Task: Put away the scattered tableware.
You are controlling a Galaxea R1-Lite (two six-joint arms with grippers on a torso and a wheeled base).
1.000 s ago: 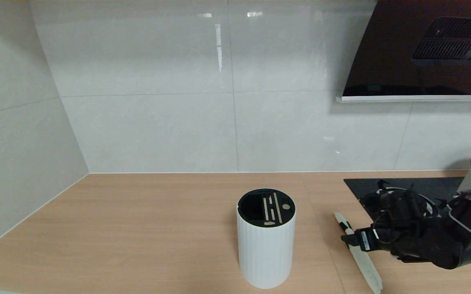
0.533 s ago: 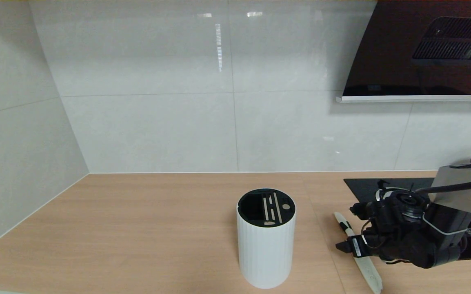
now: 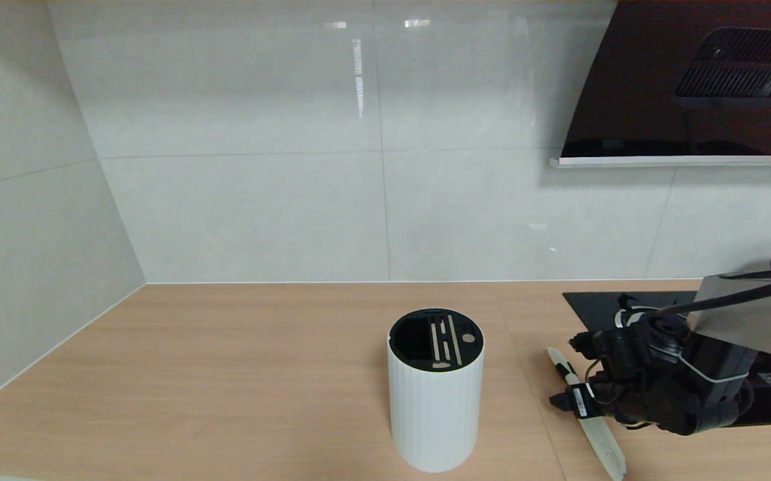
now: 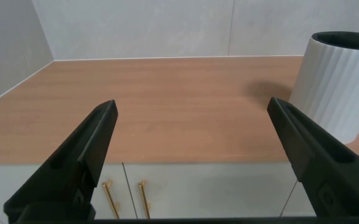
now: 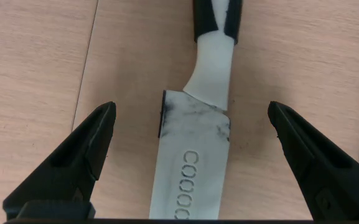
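Observation:
A white ribbed cylindrical holder point(image 3: 435, 394) with a black slotted top stands on the wooden counter point(image 3: 258, 374). Its side also appears in the left wrist view point(image 4: 341, 81). To its right a white knife point(image 3: 592, 427) with a white-and-black handle lies flat on the counter. My right gripper point(image 3: 580, 405) hovers just above the knife, open. In the right wrist view the blade point(image 5: 198, 168) lies between the two fingers point(image 5: 86, 162), untouched. My left gripper point(image 4: 191, 137) is open and holds nothing, in front of the counter's front edge, left of the holder.
A black cooktop point(image 3: 599, 304) is set into the counter behind the right arm, under a dark range hood point(image 3: 693, 87). Tiled walls close the back and left. Cabinet doors with gold handles point(image 4: 126, 196) sit below the counter's front edge.
The right arm has turned at the wrist and its gripper has shifted slightly left over the knife. Knife and holder have not moved.

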